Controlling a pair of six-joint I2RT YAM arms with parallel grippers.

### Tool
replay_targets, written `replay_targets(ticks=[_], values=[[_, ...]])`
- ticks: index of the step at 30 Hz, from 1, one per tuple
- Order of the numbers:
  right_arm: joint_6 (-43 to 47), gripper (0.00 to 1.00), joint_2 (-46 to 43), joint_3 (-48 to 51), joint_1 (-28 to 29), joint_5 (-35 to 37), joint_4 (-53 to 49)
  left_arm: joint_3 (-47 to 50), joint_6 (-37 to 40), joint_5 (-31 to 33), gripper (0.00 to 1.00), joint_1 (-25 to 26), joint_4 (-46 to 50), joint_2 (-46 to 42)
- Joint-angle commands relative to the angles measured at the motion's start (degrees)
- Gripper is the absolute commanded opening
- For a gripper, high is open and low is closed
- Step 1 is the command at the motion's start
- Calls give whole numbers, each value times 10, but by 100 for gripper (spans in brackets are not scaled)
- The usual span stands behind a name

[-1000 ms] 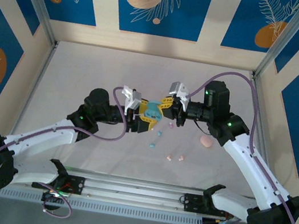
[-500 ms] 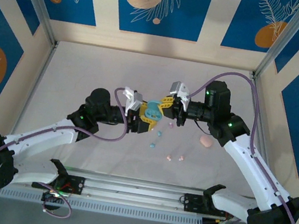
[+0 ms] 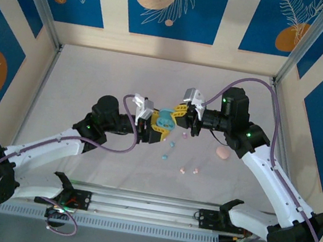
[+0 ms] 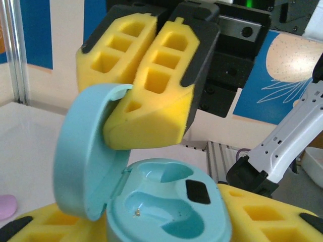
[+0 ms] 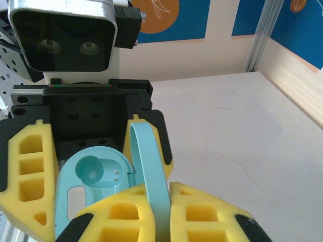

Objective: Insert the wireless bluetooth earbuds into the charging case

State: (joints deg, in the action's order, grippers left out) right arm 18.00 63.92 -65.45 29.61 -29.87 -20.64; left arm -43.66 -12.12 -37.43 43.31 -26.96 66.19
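Turquoise charging case (image 4: 166, 214) (bottom cropped) in left tool (image 3: 159, 129)

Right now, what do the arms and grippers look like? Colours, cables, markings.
The left arm and right arm match: white links, black joints, a green light each, a lilac cable looping alongside. The left gripper and right gripper have chunky yellow fingers with recessed pockets and black backing.
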Motion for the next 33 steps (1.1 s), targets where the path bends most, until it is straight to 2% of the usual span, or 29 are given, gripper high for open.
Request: replay_targets(ticks=[1,6,8,12,15,18,20,24,27,33], values=[[-4,8,-5,3,1,-10,-6,-12,7,-5,42,3,-3,0],[-29,18,-6,-2,1,5,-5,-2,11,8,37,3,-11,-5],[-53,35,-8,-8,0,23,-10,6,11,15,36,2,-24,-7],[-139,53,-26,-25,-3,65,-17,28,9,41,36,2,-47,-12],[-265,64,-45,-36,-19,146,-32,53,1,72,35,2,-76,-16],[-381,64,-51,-44,-72,192,-102,79,-3,110,35,2,-92,-28],[-445,55,-53,-22,-122,199,-147,93,-3,131,34,2,-95,-42],[-542,44,-47,80,-195,131,-155,112,1,161,34,3,-90,-74],[-552,38,-4,127,-186,88,-141,115,5,173,34,2,-72,-98],[-503,34,145,96,-86,161,-166,107,17,182,34,3,-42,-131]])
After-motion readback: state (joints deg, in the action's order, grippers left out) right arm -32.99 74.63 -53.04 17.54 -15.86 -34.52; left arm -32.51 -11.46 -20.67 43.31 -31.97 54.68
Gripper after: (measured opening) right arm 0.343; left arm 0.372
